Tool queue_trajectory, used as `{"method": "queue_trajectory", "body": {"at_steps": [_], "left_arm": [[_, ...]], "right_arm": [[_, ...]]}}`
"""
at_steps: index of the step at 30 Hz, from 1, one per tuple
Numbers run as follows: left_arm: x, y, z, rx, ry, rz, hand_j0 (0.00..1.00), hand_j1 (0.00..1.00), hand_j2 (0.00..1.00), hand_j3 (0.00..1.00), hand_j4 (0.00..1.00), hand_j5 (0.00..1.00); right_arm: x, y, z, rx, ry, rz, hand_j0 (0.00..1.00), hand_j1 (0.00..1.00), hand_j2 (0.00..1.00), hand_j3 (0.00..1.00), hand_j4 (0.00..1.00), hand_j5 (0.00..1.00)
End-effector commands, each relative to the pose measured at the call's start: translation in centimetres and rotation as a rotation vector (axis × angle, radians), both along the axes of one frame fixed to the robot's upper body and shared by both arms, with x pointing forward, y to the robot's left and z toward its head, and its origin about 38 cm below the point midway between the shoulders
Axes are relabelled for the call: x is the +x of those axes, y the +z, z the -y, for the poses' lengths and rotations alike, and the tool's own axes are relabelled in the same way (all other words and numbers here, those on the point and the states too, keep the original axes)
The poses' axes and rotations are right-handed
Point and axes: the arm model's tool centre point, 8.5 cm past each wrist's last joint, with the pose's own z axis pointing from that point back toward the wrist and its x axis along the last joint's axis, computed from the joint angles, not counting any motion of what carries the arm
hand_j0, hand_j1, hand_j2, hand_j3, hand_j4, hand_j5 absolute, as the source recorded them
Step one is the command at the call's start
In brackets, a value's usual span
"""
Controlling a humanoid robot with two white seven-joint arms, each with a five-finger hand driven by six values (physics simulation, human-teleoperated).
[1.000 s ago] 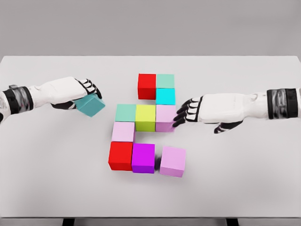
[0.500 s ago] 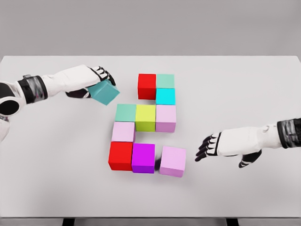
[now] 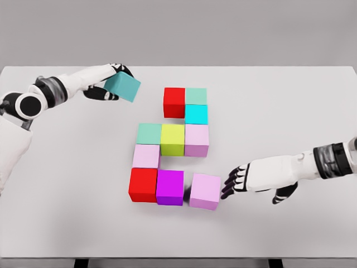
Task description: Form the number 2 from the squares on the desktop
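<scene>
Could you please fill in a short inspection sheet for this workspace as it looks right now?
Surface: white table, flat, bare around the cubes.
Job's things: ten coloured cubes grouped mid-table; the pink cube at lower right sits slightly apart and askew; a teal cube is held up at upper left.
Clutter: nothing seen.
Grippers: left hand grasps the teal cube; right hand open, fingertips at the pink cube.
Cables: nothing seen.
Surroundings: plain grey backdrop.

Bare table [image 3: 67, 212] around clustered cubes [image 3: 172, 139]
</scene>
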Motion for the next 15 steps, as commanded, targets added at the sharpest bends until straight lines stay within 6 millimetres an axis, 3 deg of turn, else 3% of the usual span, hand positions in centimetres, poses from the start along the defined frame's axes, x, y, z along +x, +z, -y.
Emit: {"method": "queue_trajectory", "body": {"at_steps": [1,4,8,13,15], "left_arm": [[0.3,-0.4,0.3,-0.034,0.070,-0.050,0.45,0.45,0.45,0.45,0.45,0.45],[0.5,0.0,1.2,-0.057,0.111,-0.068,0.45,0.45,0.45,0.45,0.45,0.45],[0.7,0.1,0.8,-0.066,0.213,-0.117,0.47,0.47,0.47,0.47,0.47,0.47],[0.1,1.1,2.2,-0.042,0.280,-0.135,0.48,0.48,0.48,0.48,0.48,0.48],[-0.1,0.5,2.4,-0.008,0.330,-0.164,0.48,0.48,0.48,0.48,0.48,0.48]], "right_arm": [[0.0,0.0,-0.4,0.011,0.003,-0.004,1.00,1.00,1.00,1.00,1.00,1.00],[0.0,-0.1,-0.8,0.017,0.012,-0.006,1.00,1.00,1.00,1.00,1.00,1.00],[0.1,-0.1,-1.0,0.021,0.017,-0.005,1.00,1.00,1.00,1.00,1.00,1.00],[0.5,0.6,-1.1,0.022,0.018,0.016,1.00,1.00,1.00,1.00,1.00,1.00],[0.6,0.7,-1.2,0.023,0.020,0.019,1.00,1.00,1.00,1.00,1.00,1.00]]}}
